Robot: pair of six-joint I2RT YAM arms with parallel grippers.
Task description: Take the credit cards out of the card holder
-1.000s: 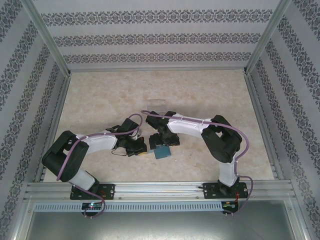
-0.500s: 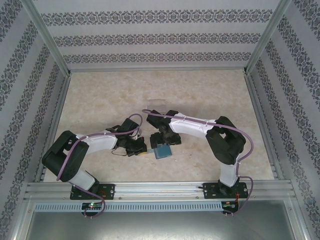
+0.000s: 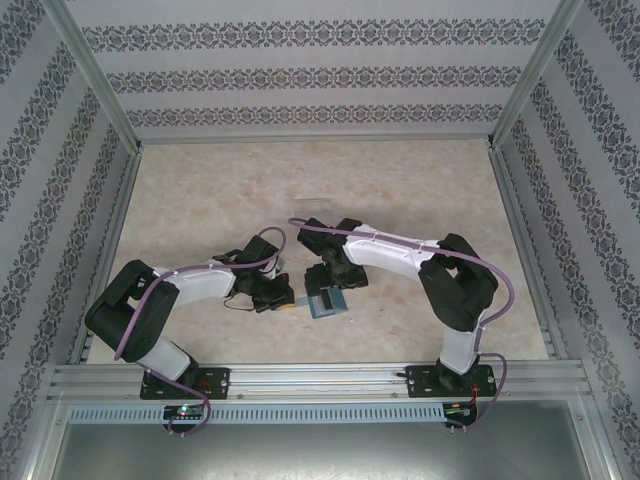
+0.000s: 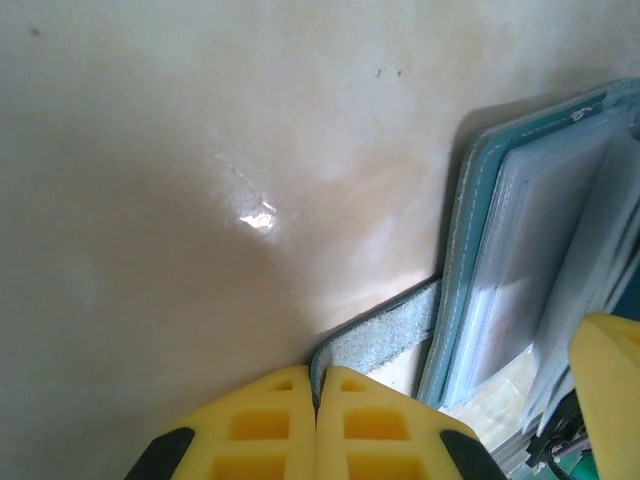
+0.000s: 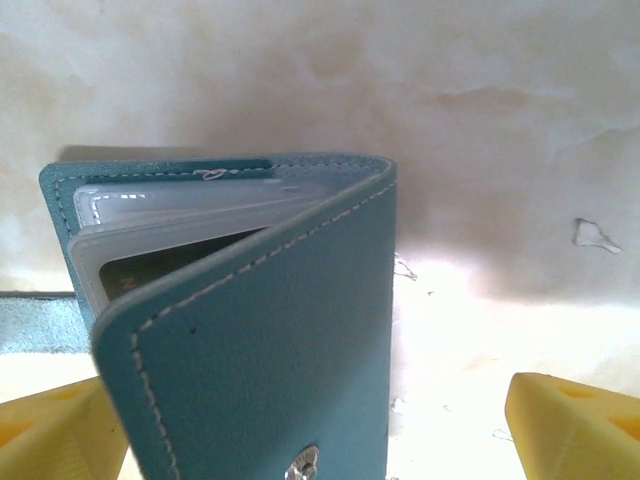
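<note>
Pinches the thin strap tab [image 4: 385, 338] of the soft teal-blue folding card holder [image 5: 270, 330] with the left claw [image 4: 317, 390]; straddles its raised panel with the wide-open right claw [image 5: 318, 425].

Diffuse light puts glare on the table [image 4: 150, 150] and soft shadow beside the card holder [image 4: 530, 250].

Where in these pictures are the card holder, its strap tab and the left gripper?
card holder [image 5: 280, 340]: right wrist view, front teal panel.
strap tab [image 4: 385, 340]: left wrist view, its fuzzy middle.
left gripper [image 4: 318, 385]: left wrist view, between its shut fingertips.
</note>
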